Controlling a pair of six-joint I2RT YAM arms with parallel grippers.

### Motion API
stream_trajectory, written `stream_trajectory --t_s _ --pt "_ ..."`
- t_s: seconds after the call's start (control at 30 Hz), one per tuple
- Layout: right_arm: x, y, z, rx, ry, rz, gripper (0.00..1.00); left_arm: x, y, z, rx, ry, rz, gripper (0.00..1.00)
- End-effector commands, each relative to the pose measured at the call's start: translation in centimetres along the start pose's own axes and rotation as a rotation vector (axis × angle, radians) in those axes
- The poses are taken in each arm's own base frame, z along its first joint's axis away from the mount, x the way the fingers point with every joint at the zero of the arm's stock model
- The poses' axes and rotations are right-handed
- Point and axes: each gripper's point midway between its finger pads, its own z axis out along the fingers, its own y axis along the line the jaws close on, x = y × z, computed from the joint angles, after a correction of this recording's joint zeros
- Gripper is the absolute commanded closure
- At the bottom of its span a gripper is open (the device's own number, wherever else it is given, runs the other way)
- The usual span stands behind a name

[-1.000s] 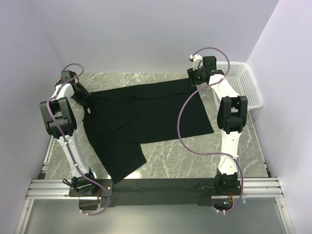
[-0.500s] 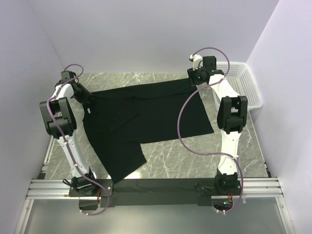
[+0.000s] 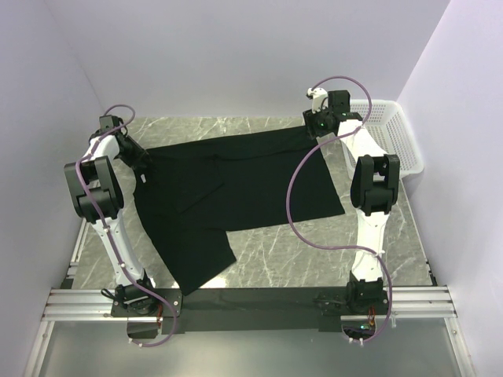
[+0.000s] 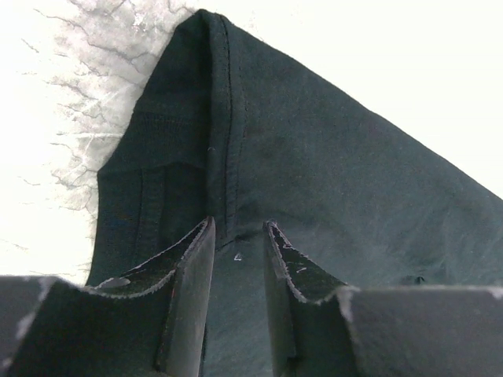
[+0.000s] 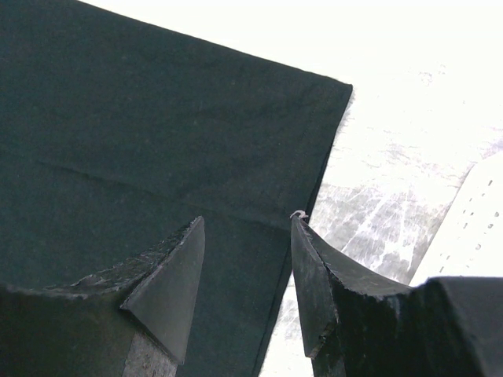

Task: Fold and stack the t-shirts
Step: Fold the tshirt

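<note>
Now | left pincer [image 4: 238, 225] narrowly parted over t-shirt [image 4: 330, 173] | right pincer [image 5: 248, 219] released, wider

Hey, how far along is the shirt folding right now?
Early on. Done: one black t-shirt lies spread out on the table, with no folded stack in view. In hand: the left tool and the right tool sit open over its two far corners, not yet gripping cloth. Left: grasping, folding and stacking.

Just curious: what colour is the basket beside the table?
White; the basket shows best in the top external view.
</note>
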Motion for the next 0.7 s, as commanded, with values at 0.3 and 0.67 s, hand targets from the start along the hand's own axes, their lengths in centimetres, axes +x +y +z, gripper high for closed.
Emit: stream_trajectory --t_s 0.3,0.67 --pt "-1.5 -0.7 -0.7 0.014 -0.043 0.003 0.45 1.4 1.6 1.2 -0.055 0.038 0.014 0.65" --pt "-1.5 -0.6 -0.5 0.009 -0.042 0.011 0.45 2.0 2.3 2.5 -0.071 0.062 0.014 0.73"
